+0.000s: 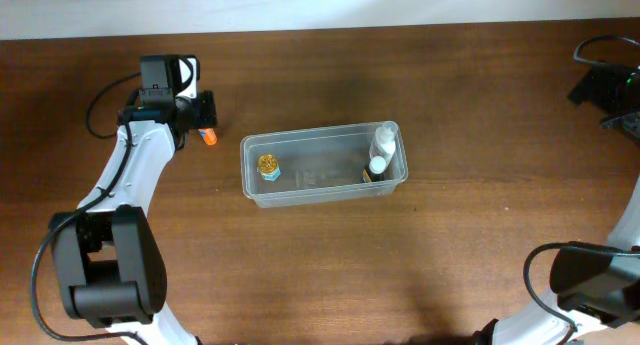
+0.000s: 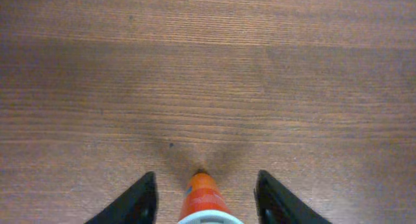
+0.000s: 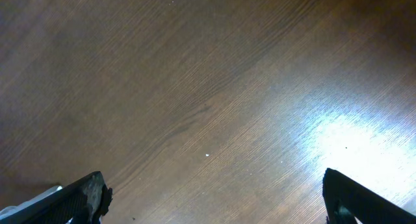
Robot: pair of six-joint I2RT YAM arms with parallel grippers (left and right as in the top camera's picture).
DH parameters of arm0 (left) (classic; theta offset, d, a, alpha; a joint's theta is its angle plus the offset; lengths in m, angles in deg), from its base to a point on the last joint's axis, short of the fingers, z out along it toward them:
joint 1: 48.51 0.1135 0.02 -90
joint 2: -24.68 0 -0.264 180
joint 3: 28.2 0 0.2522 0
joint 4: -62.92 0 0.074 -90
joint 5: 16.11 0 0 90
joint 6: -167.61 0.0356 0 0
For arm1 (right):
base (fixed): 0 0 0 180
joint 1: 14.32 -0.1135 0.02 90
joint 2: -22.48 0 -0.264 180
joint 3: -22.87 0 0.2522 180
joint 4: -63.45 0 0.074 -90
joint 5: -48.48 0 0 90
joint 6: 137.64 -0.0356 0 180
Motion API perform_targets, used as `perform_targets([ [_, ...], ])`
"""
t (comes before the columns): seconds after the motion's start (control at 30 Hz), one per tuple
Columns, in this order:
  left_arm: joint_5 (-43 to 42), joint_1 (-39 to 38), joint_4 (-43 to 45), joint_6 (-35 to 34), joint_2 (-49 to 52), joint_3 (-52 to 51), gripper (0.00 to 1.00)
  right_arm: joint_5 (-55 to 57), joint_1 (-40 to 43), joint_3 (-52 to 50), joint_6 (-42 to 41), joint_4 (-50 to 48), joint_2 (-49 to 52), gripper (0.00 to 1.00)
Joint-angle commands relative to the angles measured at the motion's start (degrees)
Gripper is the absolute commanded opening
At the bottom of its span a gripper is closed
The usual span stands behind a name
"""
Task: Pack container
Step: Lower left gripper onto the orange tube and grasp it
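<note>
The left gripper (image 2: 205,178), jaws open, straddles an orange tube (image 2: 204,198) likely bound for the container (image 1: 300,136); the right gripper (image 3: 213,184) waits, jaws open.

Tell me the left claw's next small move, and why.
Probably shut the left claw on the orange bottle. It lies inside the open claw with a gap on each side, ungripped, on the table outside the container.

Left arm (image 1: 125,180): white links, black joint housings, bulky black base at 7 o'clock overhead. Thin black cable (image 1: 92,113) loops off the wrist. Right arm (image 1: 630,225): same white and black, along the 3–5 o'clock edge. Left fingers (image 2: 140,201) and right fingers (image 3: 88,195): black tapered wedges.
</note>
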Motion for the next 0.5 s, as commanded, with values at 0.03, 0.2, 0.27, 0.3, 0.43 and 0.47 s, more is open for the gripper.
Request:
perform_targets([
  [0.03, 0.2, 0.0, -0.7, 0.3, 0.4, -0.2, 0.30, 0.1, 0.1, 0.9, -0.3, 0.0, -0.8, 0.98],
  [0.2, 0.2, 0.0, -1.0, 0.3, 0.4, -0.2, 0.25, 0.1, 0.1, 0.9, -0.3, 0.0, -0.8, 0.98],
  [0.27, 0.2, 0.0, -1.5, 0.3, 0.2, -0.2, 0.26, 0.1, 0.1, 0.9, -0.3, 0.0, -0.8, 0.98],
  [0.3, 0.2, 0.0, -1.9, 0.3, -0.1, 0.0, 0.26, 0.1, 0.1, 0.9, -0.3, 0.0, -0.8, 0.98],
  [0.43, 0.2, -0.2, -3.8, 0.3, -2.4, 0.6, 0.25, 0.1, 0.1, 0.9, -0.3, 0.0, -0.8, 0.98],
  [0.47, 0.2, -0.2, -4.3, 0.3, -3.3, 0.8, 0.25, 0.1, 0.1, 0.9, -0.3, 0.0, -0.8, 0.98],
])
